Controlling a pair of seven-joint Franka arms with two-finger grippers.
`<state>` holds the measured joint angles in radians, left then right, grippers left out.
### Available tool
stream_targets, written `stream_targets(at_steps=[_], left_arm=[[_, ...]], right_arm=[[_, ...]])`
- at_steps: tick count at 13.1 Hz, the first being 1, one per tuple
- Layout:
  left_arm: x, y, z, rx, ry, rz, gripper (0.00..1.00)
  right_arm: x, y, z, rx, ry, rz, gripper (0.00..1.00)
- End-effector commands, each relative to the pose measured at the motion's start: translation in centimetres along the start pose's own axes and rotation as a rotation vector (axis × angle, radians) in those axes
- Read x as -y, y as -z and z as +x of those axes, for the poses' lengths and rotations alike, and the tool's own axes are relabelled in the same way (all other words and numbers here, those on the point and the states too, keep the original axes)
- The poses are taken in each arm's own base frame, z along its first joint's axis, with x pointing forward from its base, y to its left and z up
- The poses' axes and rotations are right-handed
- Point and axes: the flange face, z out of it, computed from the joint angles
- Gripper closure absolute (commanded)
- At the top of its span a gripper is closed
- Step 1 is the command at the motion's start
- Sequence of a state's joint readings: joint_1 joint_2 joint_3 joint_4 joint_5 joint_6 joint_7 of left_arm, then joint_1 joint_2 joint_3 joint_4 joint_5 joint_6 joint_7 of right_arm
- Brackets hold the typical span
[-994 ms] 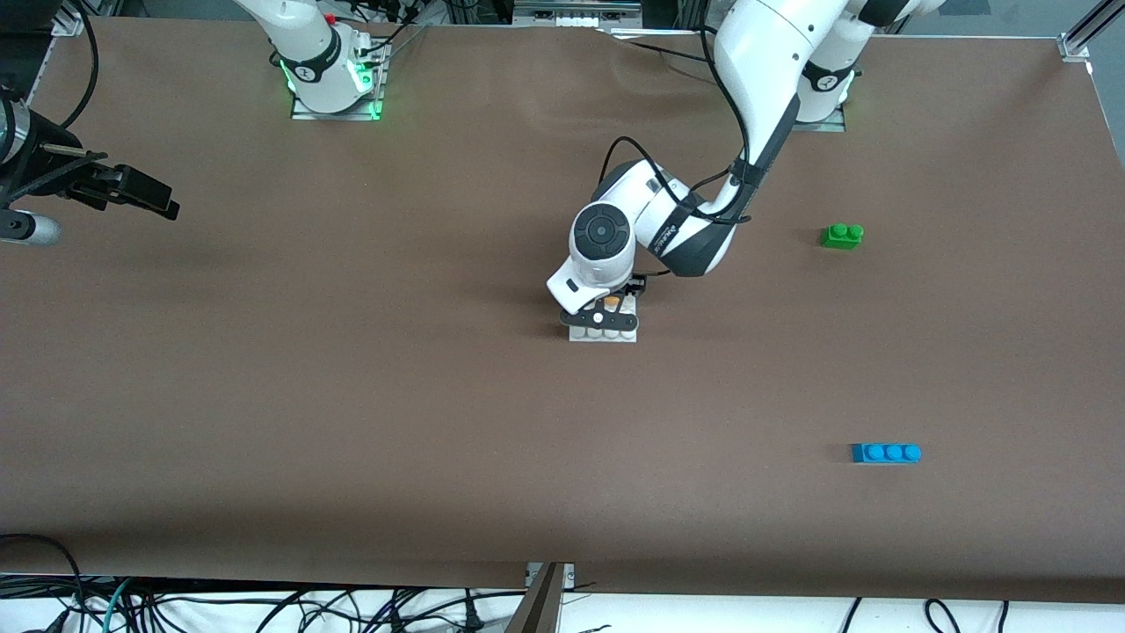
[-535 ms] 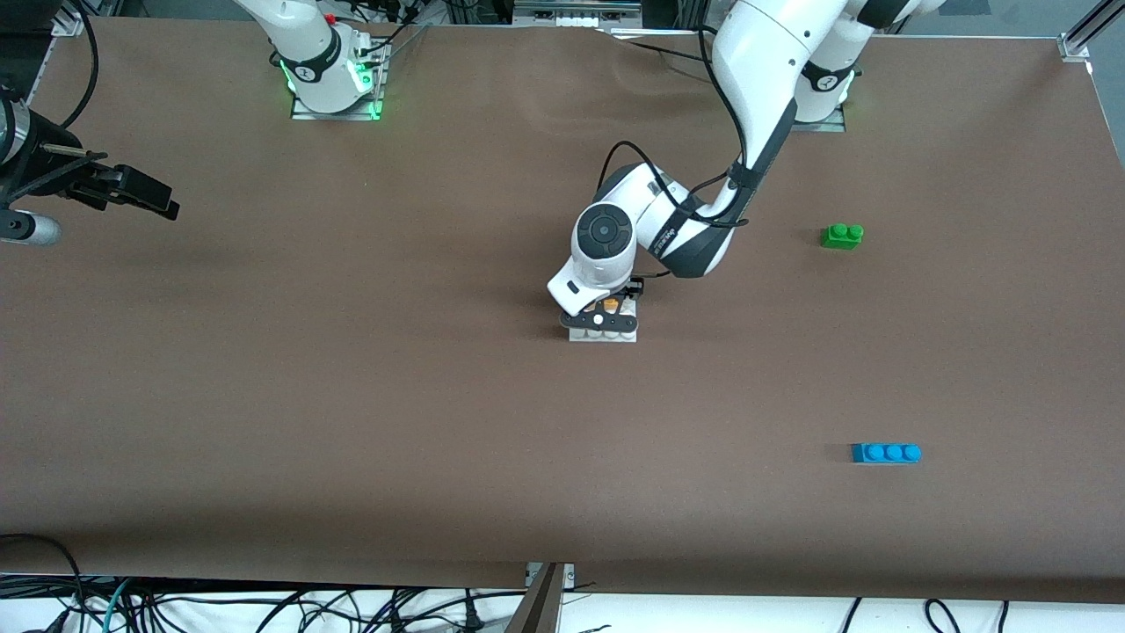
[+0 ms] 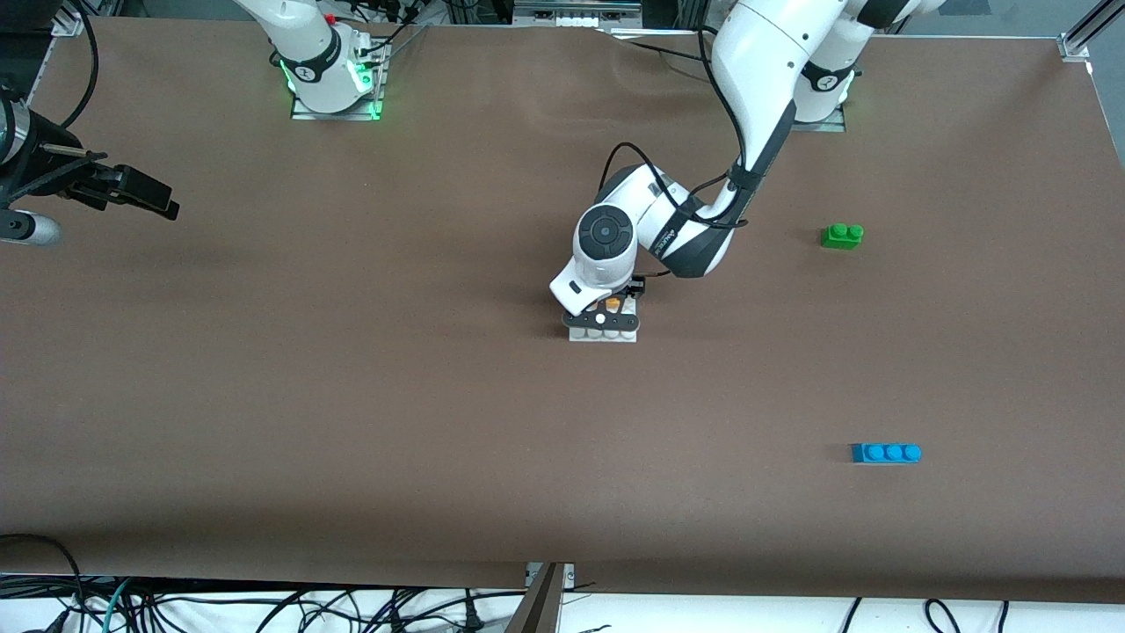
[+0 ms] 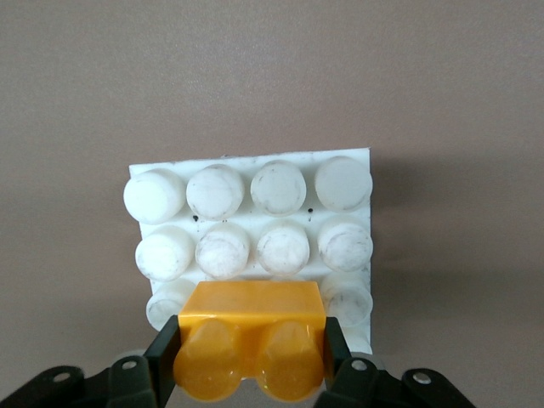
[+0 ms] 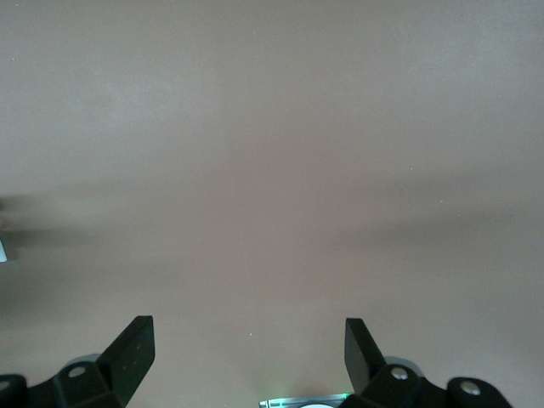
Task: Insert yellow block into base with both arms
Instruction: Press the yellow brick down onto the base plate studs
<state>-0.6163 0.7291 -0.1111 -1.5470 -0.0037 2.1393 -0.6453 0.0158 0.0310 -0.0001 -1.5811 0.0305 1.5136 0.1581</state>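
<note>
Left end effector (image 4: 249,361) clamped on yellow block (image 4: 252,338), eased slightly lower onto base (image 4: 255,174) at mid-worktop (image 3: 352,396) (seating looks close). Right end effector (image 5: 249,348) waits, wide apart, empty.

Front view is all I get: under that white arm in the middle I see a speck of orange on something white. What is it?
Observer: A yellow block with two studs, clamped in the left pincer, over the base.
Operator: What is that base?
Observer: A white square plate with rows of round studs.
Operator: Is the other pincer busy?
Observer: No. The right pincer waits open over bare table, holding nothing.
</note>
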Motion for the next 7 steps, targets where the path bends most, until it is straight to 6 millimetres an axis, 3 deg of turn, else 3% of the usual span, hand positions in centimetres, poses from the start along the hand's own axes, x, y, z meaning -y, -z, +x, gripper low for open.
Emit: stream_targets(at_steps=[1, 7], left_arm=[[-0.03, 0.0, -0.41, 0.0, 0.018, -0.011, 0.94], [-0.25, -0.83, -0.17, -0.031, 0.033, -0.036, 0.94]], right_arm=[[-0.14, 0.3, -0.2, -0.006, 0.01, 0.016, 0.01], [-0.14, 0.3, -0.2, -0.006, 0.011, 0.016, 0.01]])
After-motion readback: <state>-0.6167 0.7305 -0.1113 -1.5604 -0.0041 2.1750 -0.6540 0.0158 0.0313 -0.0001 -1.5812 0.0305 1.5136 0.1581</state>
